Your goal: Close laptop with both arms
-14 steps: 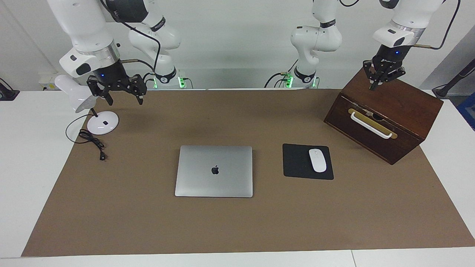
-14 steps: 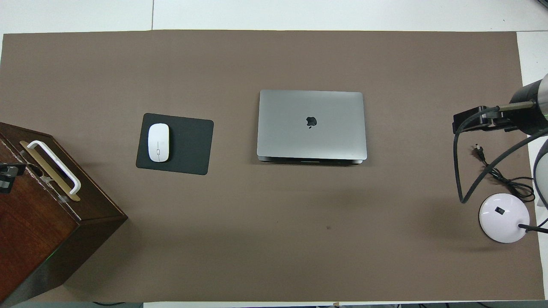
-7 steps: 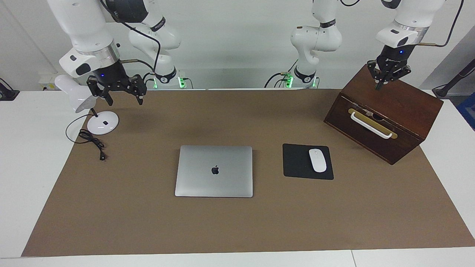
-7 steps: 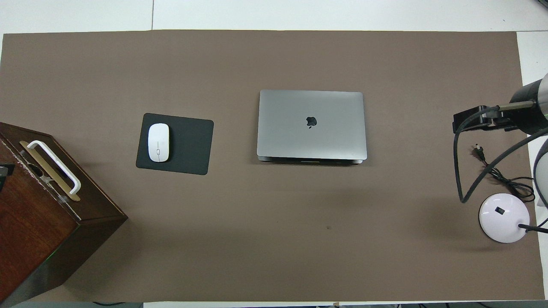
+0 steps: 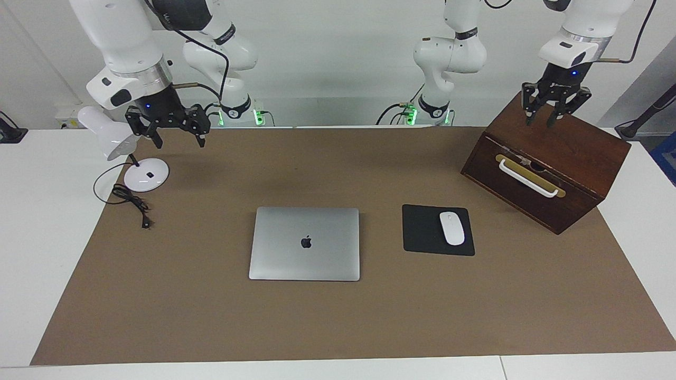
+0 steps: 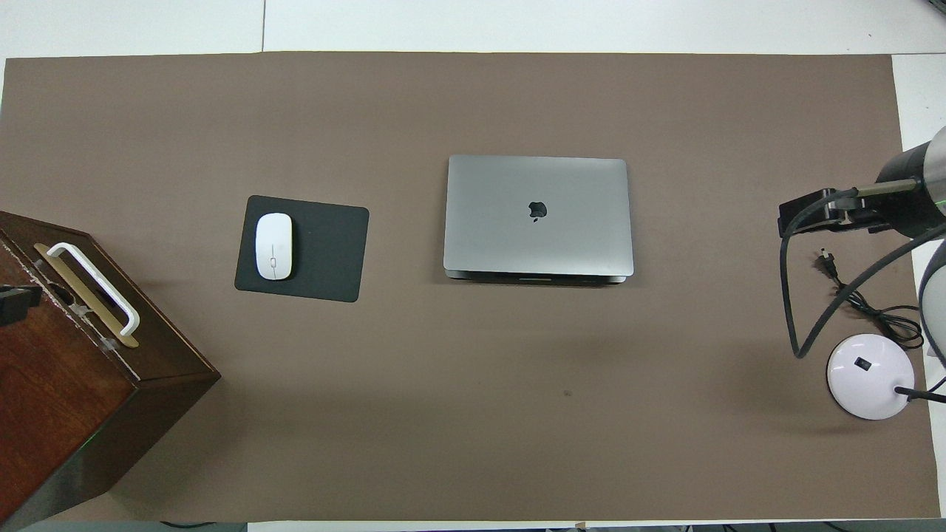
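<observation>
Fingers of both grippers were spread apart and held nothing. On the right gripper (image 5: 176,138), the black fingers pointed down and hung in the air over the brown paper mat (image 5: 338,316) at the right arm's end of the table, just beside the white desk lamp (image 5: 119,145) with its round base and coiled black cord. Over the top of the dark brown wooden box (image 5: 549,158) at the left arm's end of the table, the left gripper (image 5: 552,113) hung with its fingers likewise parted and pointing down; whether they touched the wood could not be told.

Shut flat with its lid down and the dark apple logo facing up, the slim silver-grey metal laptop (image 5: 304,243) lay near the middle of the mat, well apart from both grippers. Beside it, toward the left arm's end, lay the black rectangular mouse pad (image 5: 422,232), with a white oval mouse (image 5: 452,228) resting on it. On the box, nearer to the robots than the pad, a white handle was set on a brass plate across its front.

From overhead, the closed laptop (image 6: 538,216) lay square on the mat, and only a small black part of the left gripper (image 6: 15,303) showed over the box (image 6: 66,399).
</observation>
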Controlling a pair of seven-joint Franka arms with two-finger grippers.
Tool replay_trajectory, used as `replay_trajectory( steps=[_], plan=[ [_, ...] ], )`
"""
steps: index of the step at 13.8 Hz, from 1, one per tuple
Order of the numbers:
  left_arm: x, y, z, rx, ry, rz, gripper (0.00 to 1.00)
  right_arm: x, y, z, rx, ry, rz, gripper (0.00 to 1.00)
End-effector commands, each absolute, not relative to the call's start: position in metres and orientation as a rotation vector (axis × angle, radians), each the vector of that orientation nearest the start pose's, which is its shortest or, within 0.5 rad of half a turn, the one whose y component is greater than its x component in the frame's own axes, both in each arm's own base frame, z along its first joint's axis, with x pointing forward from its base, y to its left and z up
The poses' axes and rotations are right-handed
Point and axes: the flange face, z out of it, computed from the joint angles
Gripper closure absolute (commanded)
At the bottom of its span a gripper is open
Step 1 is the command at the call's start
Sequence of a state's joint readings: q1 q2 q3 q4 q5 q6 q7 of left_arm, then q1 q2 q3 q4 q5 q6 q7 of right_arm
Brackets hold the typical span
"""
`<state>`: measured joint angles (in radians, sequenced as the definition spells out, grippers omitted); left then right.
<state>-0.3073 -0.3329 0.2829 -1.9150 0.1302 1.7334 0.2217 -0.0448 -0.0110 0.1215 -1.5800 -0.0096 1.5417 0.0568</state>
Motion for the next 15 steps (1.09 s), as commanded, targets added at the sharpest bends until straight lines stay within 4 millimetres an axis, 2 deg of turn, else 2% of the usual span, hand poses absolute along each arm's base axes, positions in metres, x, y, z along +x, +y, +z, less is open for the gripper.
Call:
replay_trajectory(
  steps=[1, 3, 5, 8, 9, 10, 13, 15],
  plan=[
    [0.464, 0.008, 0.646, -3.051, 0.303, -0.218, 0.0, 0.535, 0.043, 0.627, -3.143, -0.005, 0.142, 0.0],
    [0.464, 0.001, 0.648, -3.054, 0.269, -0.223, 0.0, 0.535, 0.045, 0.63, -3.143, -0.01, 0.119, 0.0],
    [0.465, 0.0, 0.647, -3.056, 0.253, -0.227, 0.0, 0.545, 0.044, 0.635, -3.139, -0.012, 0.003, 0.0],
    [0.468, -0.01, 0.657, -3.055, 0.203, -0.253, 0.0, 0.544, 0.044, 0.633, -3.14, -0.007, 0.01, 0.0],
    [0.473, -0.012, 0.66, -3.051, 0.197, -0.255, 0.0, 0.544, 0.042, 0.632, -3.14, 0.0, 0.017, 0.0],
    [0.482, -0.007, 0.653, -3.046, 0.164, -0.214, 0.0, 0.543, 0.041, 0.631, -3.141, 0.002, 0.027, 0.0],
    [0.5, -0.016, 0.665, -3.06, 0.134, -0.201, 0.0, 0.542, 0.04, 0.629, -3.141, 0.002, 0.036, 0.0],
    [0.508, -0.01, 0.669, -3.095, 0.101, -0.216, 0.0, 0.542, 0.04, 0.629, -3.141, 0.005, 0.034, 0.0]
  ],
)
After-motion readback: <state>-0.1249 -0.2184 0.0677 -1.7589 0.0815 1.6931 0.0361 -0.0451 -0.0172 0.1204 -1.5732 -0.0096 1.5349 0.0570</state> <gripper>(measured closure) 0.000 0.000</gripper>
